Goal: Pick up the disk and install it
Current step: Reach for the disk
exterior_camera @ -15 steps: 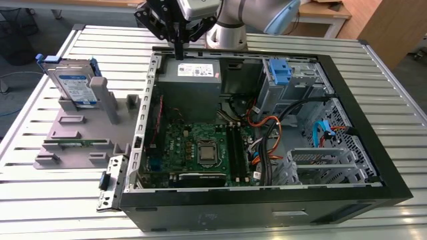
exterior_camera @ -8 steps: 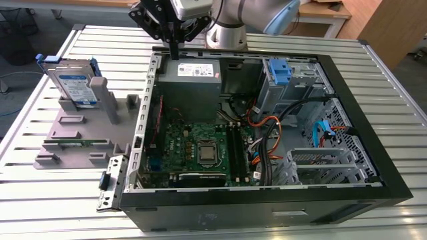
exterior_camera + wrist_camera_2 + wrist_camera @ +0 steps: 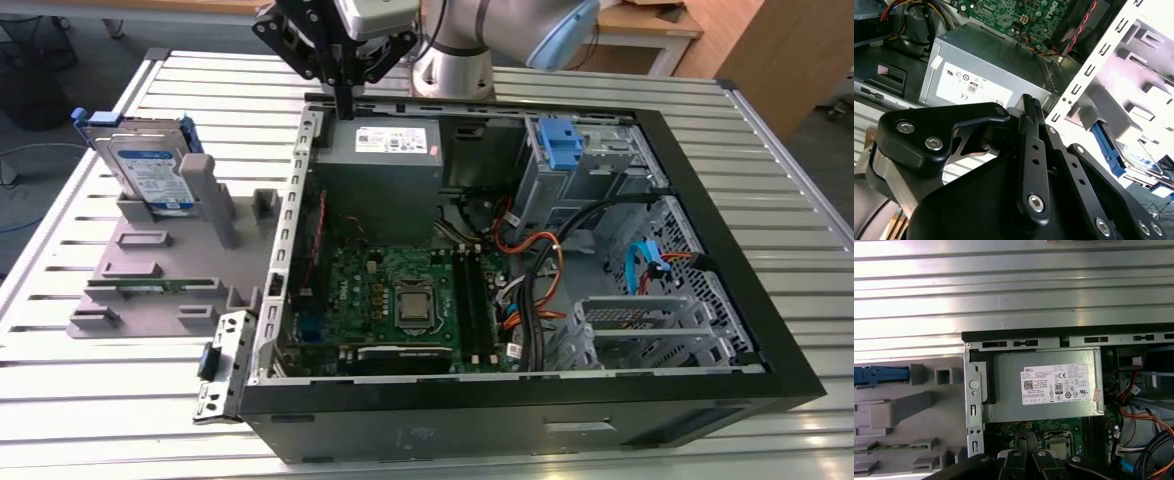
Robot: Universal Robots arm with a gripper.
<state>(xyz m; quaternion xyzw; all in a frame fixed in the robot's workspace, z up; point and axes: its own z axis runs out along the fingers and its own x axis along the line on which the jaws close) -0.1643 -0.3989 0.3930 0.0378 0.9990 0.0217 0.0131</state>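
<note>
A: What is being shown nearest the lens?
B: The black linkage of the gripper (image 3: 1030,102) is being shown up close in both wrist views. Its fingers are being held pressed together, and nothing is being pinched between them.
A: And where is the gripper being held?
B: In the exterior view it is being hung over the far rim of the open computer case (image 3: 534,400), just above the grey power supply box (image 3: 380,150). The white label of that box is being faced toward both wrist cameras.
A: Where is the disk being held?
B: The disk (image 3: 144,170) is being propped upright in a grey fixture (image 3: 147,275) on the slatted metal table (image 3: 107,385). That is on the exterior view's left, outside the case and well apart from the gripper. Its white-and-blue label is being turned toward the exterior camera, and its blue bracket (image 3: 879,376) is being glimpsed beside the fixture's posts in the first wrist view.
A: Is anything being touched by the fingers?
B: Nothing is being touched. Inside the case, the green motherboard (image 3: 400,300) is being left exposed, and a blue latch piece (image 3: 561,145) is being held at the drive cage.
</note>
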